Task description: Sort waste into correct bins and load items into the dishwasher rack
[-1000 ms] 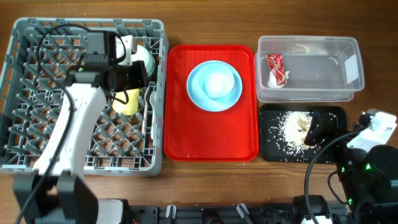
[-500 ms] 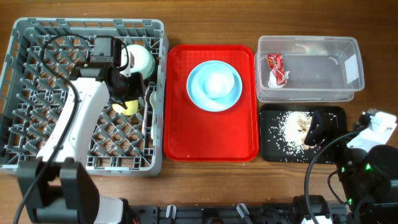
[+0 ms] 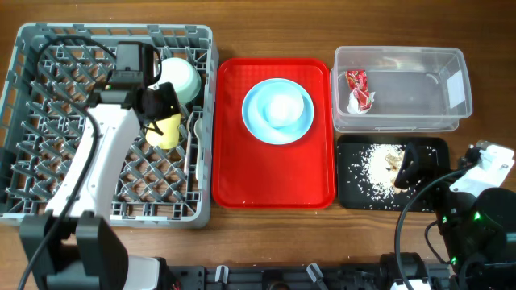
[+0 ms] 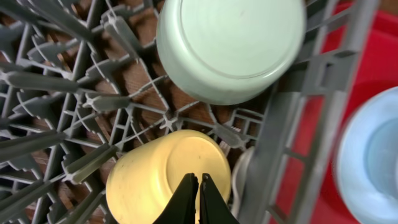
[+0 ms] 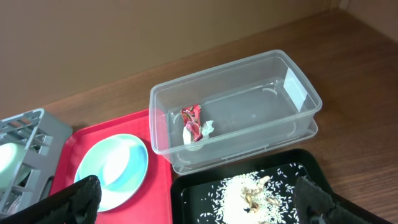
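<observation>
The grey dishwasher rack (image 3: 113, 31) holds an upturned mint-green bowl (image 3: 181, 76) (image 4: 231, 46) and a yellow cup (image 3: 167, 133) (image 4: 155, 180) near its right side. My left gripper (image 3: 161, 105) (image 4: 200, 182) hangs just above the yellow cup, shut with nothing between its tips. A white utensil (image 3: 196, 133) lies by the rack's right wall. The light blue plate (image 3: 278, 110) (image 5: 115, 168) sits on the red tray. Red-and-white wrappers (image 3: 359, 89) (image 5: 194, 121) lie in the clear tub (image 3: 419, 89). Rice scraps (image 3: 379, 161) (image 5: 249, 196) cover the black tray (image 3: 427, 153). My right gripper (image 3: 407, 167) (image 5: 199, 202) stands open over the black tray.
The red serving tray (image 3: 274, 177) lies between the rack and the two bins. The right arm's base (image 3: 480, 209) sits at the table's front right corner. Bare wood runs along the front edge.
My left arm has shifted a little over the rack's right side, so more of the mint-green bowl and the yellow cup shows. Its jaws stay shut. The right arm has not moved.
</observation>
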Tool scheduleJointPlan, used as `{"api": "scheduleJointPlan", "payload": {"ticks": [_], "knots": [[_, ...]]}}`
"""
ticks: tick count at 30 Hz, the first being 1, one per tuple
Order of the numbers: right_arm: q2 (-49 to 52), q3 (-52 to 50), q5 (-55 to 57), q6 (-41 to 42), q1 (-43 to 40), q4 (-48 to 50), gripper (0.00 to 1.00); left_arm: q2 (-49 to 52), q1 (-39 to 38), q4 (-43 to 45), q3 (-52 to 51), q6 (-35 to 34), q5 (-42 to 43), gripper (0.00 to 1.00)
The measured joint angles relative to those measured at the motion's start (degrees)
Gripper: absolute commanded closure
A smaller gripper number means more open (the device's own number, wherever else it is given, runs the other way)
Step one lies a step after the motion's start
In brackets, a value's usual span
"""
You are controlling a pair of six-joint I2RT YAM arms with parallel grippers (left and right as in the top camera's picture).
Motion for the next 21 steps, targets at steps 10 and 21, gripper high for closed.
{"api": "scheduleJointPlan", "payload": {"ticks": [10, 21], "knots": [[0.00, 0.00, 0.00, 0.00, 0.02, 0.00, 0.00, 0.98, 0.00, -4.42, 0.37, -0.22, -0.35, 0.96], [0.00, 0.00, 0.00, 0.00, 0.02, 0.00, 0.01, -3.76, 0.00, -13.84, 0.63, -1.55, -0.39, 0.95]]}}
